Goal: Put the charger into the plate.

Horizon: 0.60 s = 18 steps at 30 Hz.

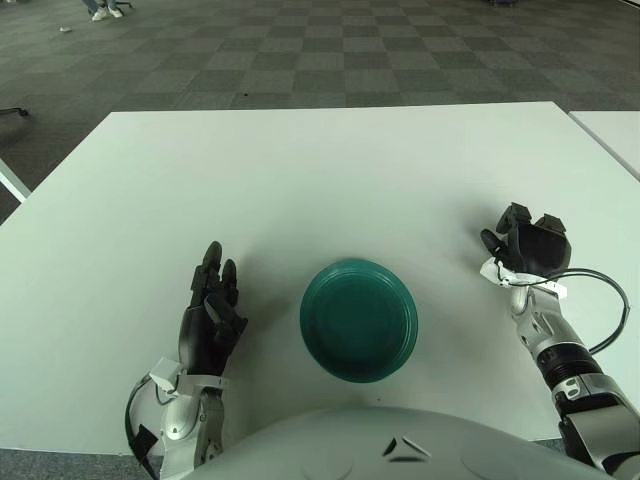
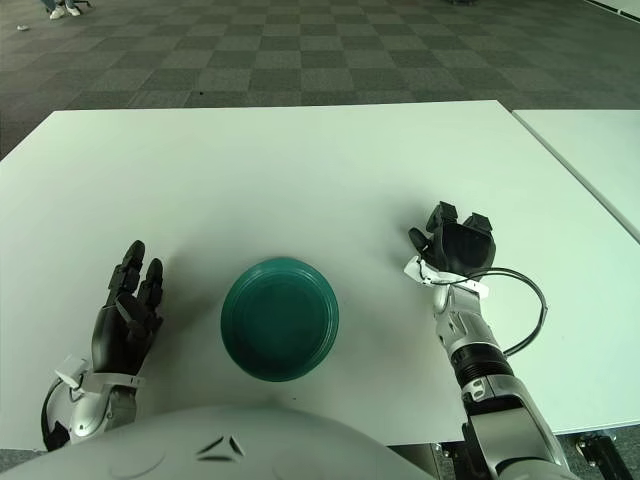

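A: Left eye view first. Any writing or brands?

B: Too small to tell on the white tag (image 1: 498, 272) at the right wrist. Same for the rest.

A: Layout?

B: White table (image 1: 300, 170), teal plate (image 1: 358, 320) near its front edge, about centre. Left hand (image 1: 212, 318) just left of the plate, apart from it, fingers (image 1: 208, 268) stretched out straight and close together, pointing away from the body, holding nothing.

A: Right side?

B: Right hand (image 1: 530, 250) well right of the plate, a bit farther up the table than the plate. Back of the hand toward the camera. Open or closed, holding something or not: cannot tell. Black cable (image 1: 624, 310) looping out to the right of the forearm.

A: Charger?

B: Cannot make it out as a separate thing. Dark bulk at the right hand, hand or charger, no telling which. Cannot place it against the fingertips either. Plate interior bare teal.

A: Right eye view?

B: Same scene, slightly shifted. Plate between the two hands, touching neither. Left hand flat and straight again, nothing in it. Right hand again seen from the back, black on black, grip hidden. Cable loop visible to the right of the wrist. Edge of a second white table at far right.
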Motion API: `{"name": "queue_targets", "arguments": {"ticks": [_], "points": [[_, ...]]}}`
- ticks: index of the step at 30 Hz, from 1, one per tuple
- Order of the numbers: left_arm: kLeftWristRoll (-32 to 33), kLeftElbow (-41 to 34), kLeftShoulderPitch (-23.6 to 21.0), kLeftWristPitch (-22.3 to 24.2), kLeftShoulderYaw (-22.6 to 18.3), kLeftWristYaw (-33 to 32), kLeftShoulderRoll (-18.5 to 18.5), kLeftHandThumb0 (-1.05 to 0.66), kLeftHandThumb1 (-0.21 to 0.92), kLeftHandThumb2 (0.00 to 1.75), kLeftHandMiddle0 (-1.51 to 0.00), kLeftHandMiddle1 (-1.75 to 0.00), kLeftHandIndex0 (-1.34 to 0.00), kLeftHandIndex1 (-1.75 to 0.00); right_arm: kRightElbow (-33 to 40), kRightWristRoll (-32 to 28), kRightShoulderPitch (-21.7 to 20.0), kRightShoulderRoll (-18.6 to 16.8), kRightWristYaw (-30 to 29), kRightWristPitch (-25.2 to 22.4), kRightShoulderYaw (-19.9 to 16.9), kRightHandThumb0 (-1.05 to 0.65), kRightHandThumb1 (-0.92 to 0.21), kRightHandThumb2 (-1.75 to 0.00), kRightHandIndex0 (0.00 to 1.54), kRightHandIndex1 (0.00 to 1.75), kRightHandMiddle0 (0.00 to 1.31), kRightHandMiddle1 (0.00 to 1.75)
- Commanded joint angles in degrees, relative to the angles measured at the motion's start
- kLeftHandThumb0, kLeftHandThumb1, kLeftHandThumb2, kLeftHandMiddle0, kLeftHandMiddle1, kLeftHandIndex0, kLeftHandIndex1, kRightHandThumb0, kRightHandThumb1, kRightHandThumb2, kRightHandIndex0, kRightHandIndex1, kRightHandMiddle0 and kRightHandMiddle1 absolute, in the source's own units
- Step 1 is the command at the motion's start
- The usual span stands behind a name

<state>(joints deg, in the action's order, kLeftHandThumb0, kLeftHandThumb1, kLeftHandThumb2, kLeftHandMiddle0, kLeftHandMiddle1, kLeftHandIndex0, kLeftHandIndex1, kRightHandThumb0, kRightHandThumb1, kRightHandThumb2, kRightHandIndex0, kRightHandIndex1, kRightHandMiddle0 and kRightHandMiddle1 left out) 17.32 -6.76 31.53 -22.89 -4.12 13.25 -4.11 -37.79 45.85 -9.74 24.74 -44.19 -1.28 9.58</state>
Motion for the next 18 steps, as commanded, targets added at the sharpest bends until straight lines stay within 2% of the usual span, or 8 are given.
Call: {"name": "queue_targets", "arguments": {"ticks": [1,18], "points": [[-0.5,0.0,0.5,0.2,0.0,-0.3,0.2,-1.05,0.92,1.07,0.00,0.00,0.00,-0.22,-7.7,-1.8,6.9,-3.4,-0.7,0.1,2.5,-0.45,-0.44,-1.16,1.05,1.75,0.52,1.75],[-0.1,0.3,-0.1,0.5,-0.5,-0.2,0.5,-1.05,0.92,1.07,0.00,0.00,0.00,-0.22,-7.1,-2.4,6.9,-3.5,0.3,0.1,2.7,-0.46,-0.40,-1.22,1.09,1.75,0.55,1.75]]}}
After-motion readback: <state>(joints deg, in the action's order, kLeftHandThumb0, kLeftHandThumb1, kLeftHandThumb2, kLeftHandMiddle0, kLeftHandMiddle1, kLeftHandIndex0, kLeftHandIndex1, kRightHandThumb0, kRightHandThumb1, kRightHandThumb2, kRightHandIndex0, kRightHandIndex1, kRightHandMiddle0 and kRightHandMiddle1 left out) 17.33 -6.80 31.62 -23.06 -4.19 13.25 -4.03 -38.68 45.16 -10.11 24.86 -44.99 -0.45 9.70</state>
